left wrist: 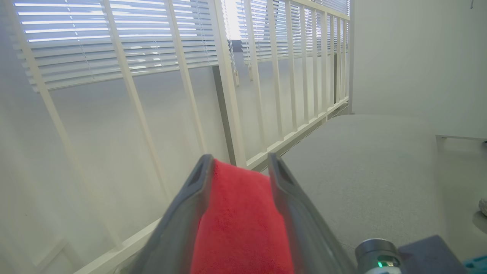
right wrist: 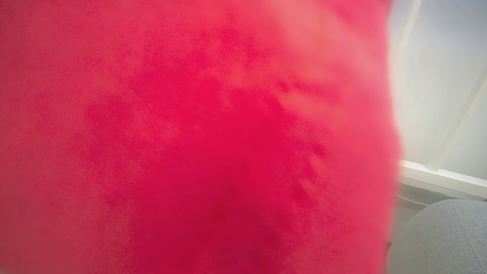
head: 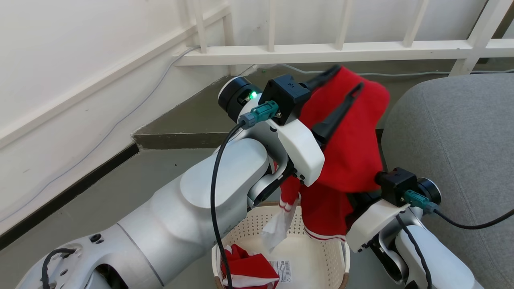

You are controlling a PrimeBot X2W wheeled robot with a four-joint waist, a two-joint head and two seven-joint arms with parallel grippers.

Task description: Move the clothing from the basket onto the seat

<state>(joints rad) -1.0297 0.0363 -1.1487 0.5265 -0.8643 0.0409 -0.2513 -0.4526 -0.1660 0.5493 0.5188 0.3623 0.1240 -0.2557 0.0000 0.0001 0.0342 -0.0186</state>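
Note:
A red piece of clothing (head: pixel 353 136) hangs above the cream basket (head: pixel 341 257), just left of the grey seat (head: pixel 453 140). My left gripper (head: pixel 348 77) is raised, and its dark fingers stand apart with the cloth draped between and over them. The left wrist view shows the red fabric (left wrist: pixel 239 220) filling the gap in my left gripper (left wrist: pixel 239 161), with the seat (left wrist: pixel 373 171) beyond. My right gripper (head: pixel 355 198) is lower, its fingers buried in the garment's lower part and shut on it. Red cloth (right wrist: pixel 190 133) covers most of the right wrist view. A second red garment (head: pixel 249 265) lies in the basket.
A white railing (head: pixel 321 50) runs along the back, with a white wall at the left and a cable on the floor. A white part of the fabric dangles from the held garment. A paper label (head: pixel 283 271) lies in the basket. The seat's corner (right wrist: pixel 445 236) is close at the right.

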